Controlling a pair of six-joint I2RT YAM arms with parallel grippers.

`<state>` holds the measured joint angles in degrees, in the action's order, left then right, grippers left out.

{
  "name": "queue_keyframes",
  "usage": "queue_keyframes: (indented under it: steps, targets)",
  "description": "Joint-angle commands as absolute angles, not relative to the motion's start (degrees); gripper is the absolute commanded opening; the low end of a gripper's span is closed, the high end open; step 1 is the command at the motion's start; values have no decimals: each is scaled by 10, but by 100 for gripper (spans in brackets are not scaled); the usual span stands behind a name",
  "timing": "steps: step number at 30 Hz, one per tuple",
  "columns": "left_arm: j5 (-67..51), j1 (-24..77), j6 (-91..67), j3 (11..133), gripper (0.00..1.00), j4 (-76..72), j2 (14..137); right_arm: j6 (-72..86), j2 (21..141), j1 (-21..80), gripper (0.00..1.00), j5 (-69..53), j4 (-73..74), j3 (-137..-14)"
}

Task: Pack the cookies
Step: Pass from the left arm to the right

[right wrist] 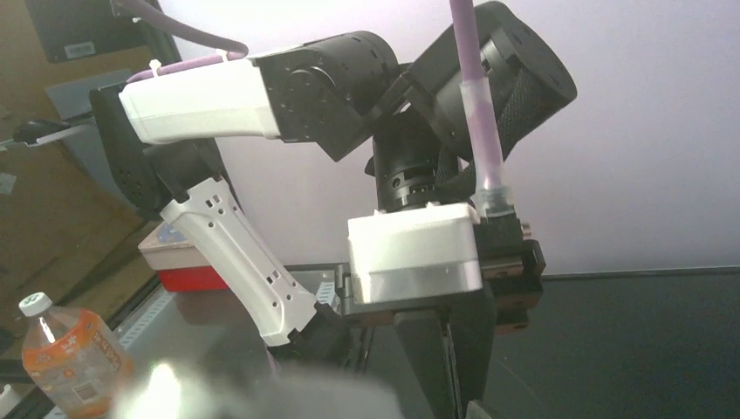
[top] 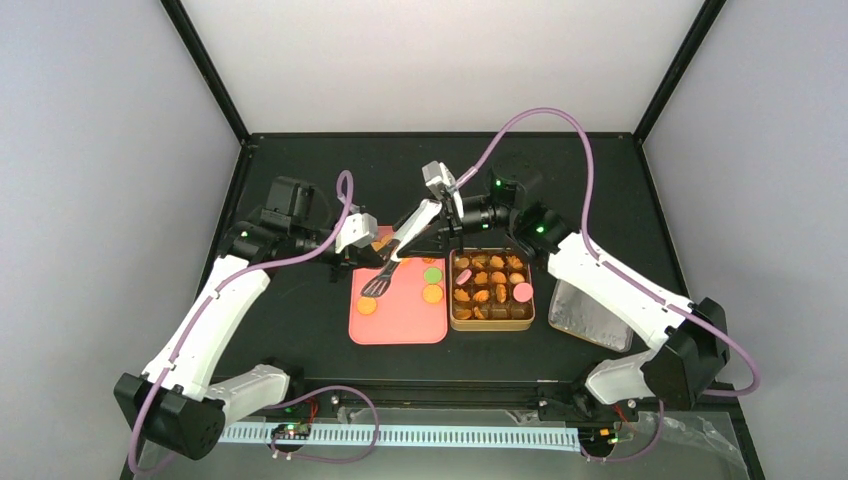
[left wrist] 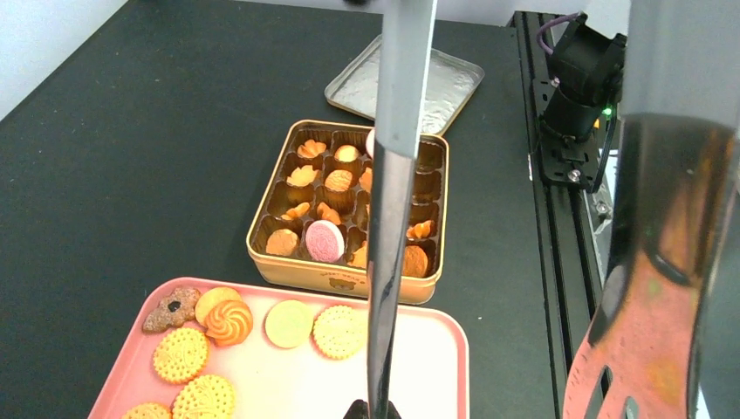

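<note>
While right fingers clench tongs, eight-plus cookies on tray; left fingers: empty

Lab test booth: framed white walls, black table.

top: overhead, whole table | L wrist: close, shares tin | R wrist: faces L arm

Arms angled inward, right end effector clamped on tongs, left end effector nearby
</note>
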<state>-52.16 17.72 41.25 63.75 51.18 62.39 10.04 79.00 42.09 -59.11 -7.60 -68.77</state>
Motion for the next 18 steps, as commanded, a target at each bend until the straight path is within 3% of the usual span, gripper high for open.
queue_keyframes:
  steps: [1, 15, 18]
  targets:
    - [-532, 180, 418, 662, 2, 526, 629, 76, 804, 423, 55, -604, -27, -725]
    - [-509, 180, 430, 673, 2, 536, 630, 16, 831, 420, 28, -608, 101, -761]
    - [-502, 180, 427, 671, 5, 531, 630, 17, 826, 420, 27, -593, 95, -757]
